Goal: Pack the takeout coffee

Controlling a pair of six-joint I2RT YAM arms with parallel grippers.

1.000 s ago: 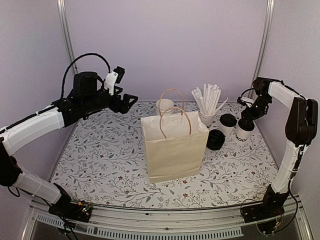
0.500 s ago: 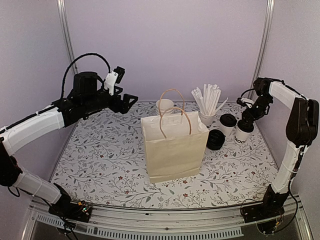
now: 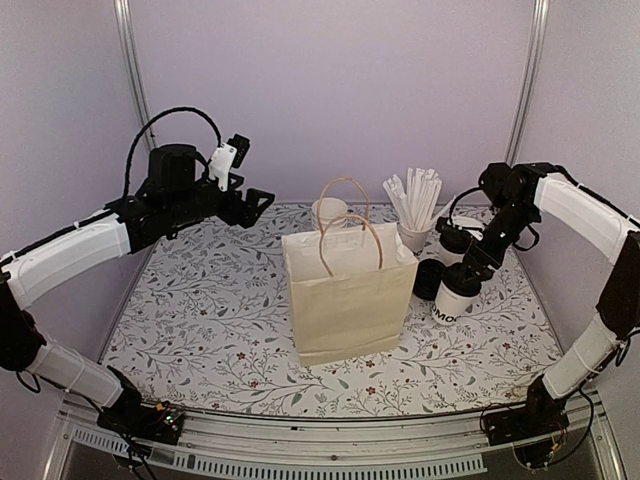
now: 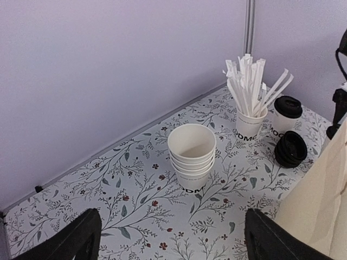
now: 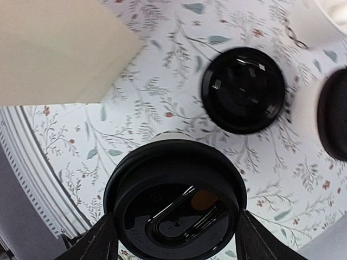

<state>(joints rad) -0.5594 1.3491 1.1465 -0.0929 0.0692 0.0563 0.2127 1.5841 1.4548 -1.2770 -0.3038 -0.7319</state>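
Right of the paper bag, the right tool is gripping a lidded coffee cup.
Across the flowered tabletop, the bag is standing upright in the middle, handles up. The left tool is hovering at the back left, its jaws spread wide and holding nothing. The right tool's fingers are pressing on both sides of the cup, which is tilting just beside the bag. Behind it, a second lidded cup is standing near the straw cup. A stack of empty cups is sitting behind the bag, and a stack of black lids is lying between bag and cups.
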